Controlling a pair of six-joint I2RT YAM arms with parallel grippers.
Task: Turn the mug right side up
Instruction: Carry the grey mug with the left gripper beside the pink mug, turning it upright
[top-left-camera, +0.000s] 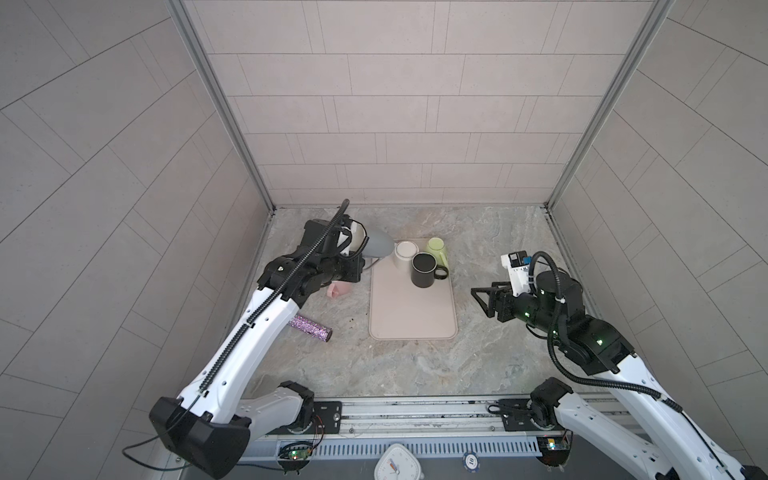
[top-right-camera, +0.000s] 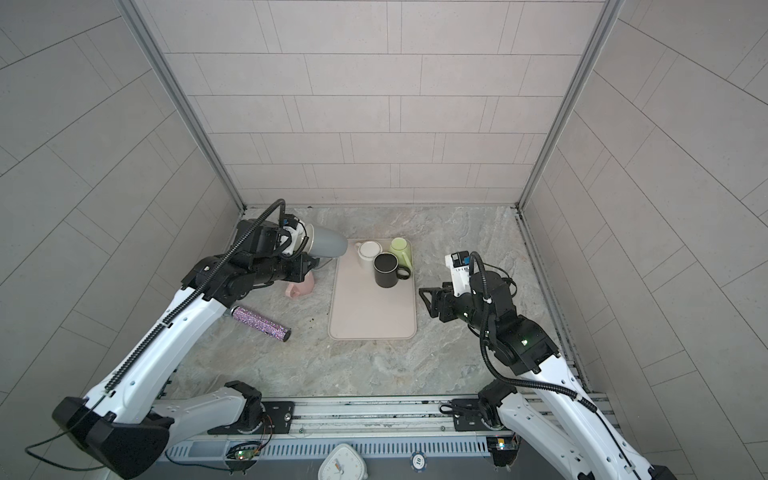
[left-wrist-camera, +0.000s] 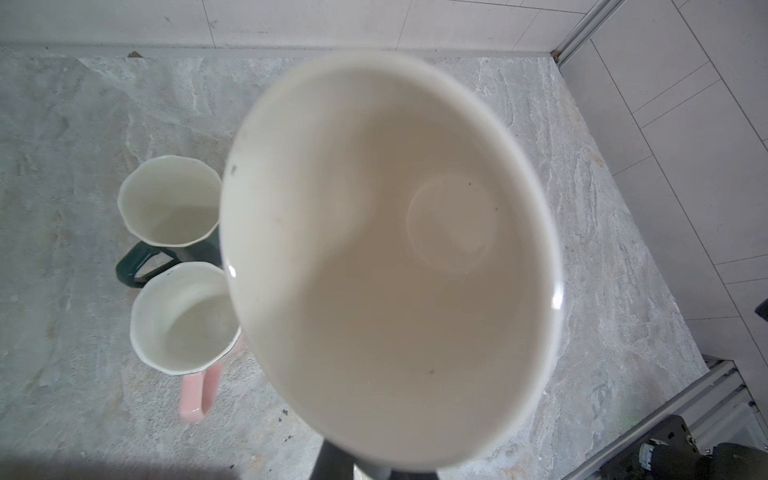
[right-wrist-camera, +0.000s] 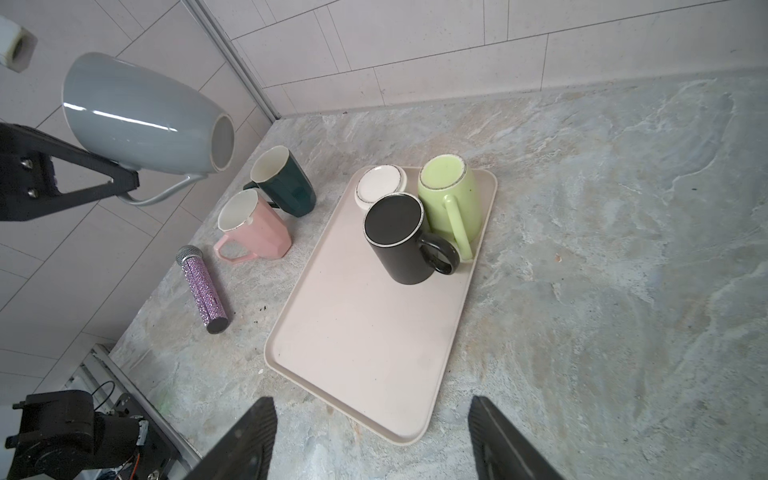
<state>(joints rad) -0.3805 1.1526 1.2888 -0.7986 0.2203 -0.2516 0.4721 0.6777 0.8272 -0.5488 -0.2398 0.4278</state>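
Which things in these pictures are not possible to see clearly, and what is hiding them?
1. Top views: the left arm covers most of the pink mug; the dark green mug cannot be picked out behind it.
2. Left wrist view: the grey mug fills the picture with its blurred inside and hides the tray.
3. Right wrist view: the bottom edge cuts off the right fingers at their bases.

left arm (top-left-camera: 257, 332) stretched forward, left gripper (right-wrist-camera: 124, 185) clamped tight, right arm (top-left-camera: 648, 390) folded, right gripper (top-left-camera: 480, 302) level, facing across toward the left gripper, jaws spread

Grey tiled walls (top-left-camera: 395, 104) enclose a marbled tabletop (top-left-camera: 415, 365).
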